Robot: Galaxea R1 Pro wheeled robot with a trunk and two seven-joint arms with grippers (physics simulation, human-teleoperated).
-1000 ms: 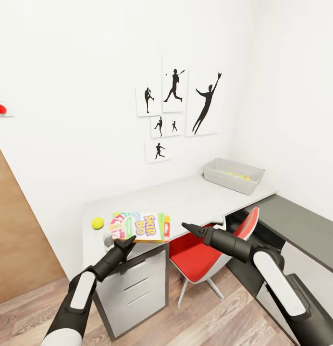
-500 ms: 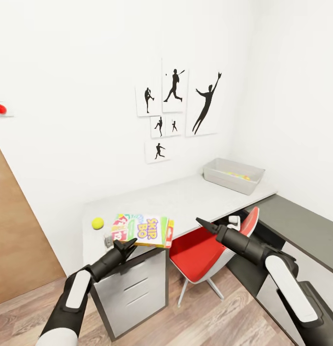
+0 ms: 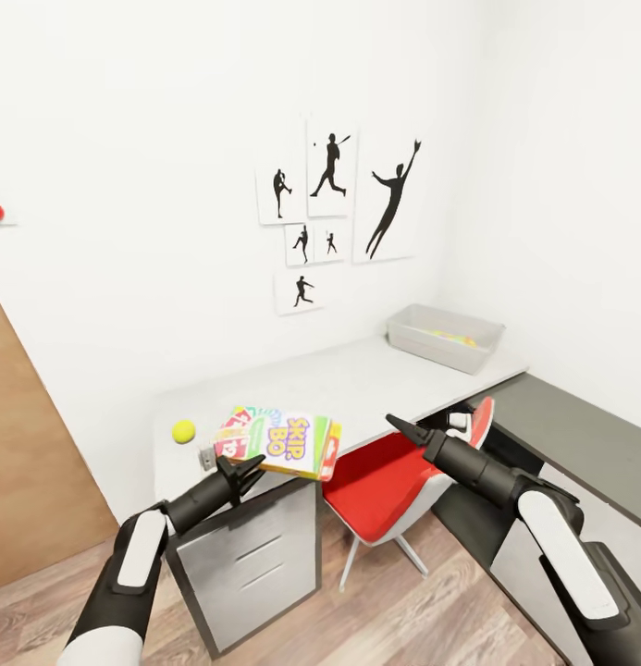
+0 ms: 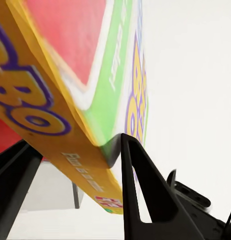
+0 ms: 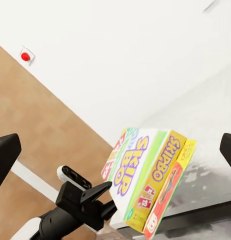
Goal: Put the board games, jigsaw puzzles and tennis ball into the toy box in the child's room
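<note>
Lifted since a second ago, the stacked board games point(image 3: 281, 442) now tilt clear of the surface point(image 3: 375, 377), clamped at their near edge by the left end effector point(image 3: 243, 468); how many boxes make up the stack is hard to tell. Right end effector point(image 3: 396, 425) hangs above the red chair point(image 3: 385, 476), fingers spread. Tennis ball point(image 3: 183, 431) rests near the surface's left end. Toy box point(image 3: 444, 338) sits far right, its contents only a coloured blur.

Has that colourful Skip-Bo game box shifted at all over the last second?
Yes. The colourful Skip-Bo game box has risen, tilting off the light grey desk.
</note>
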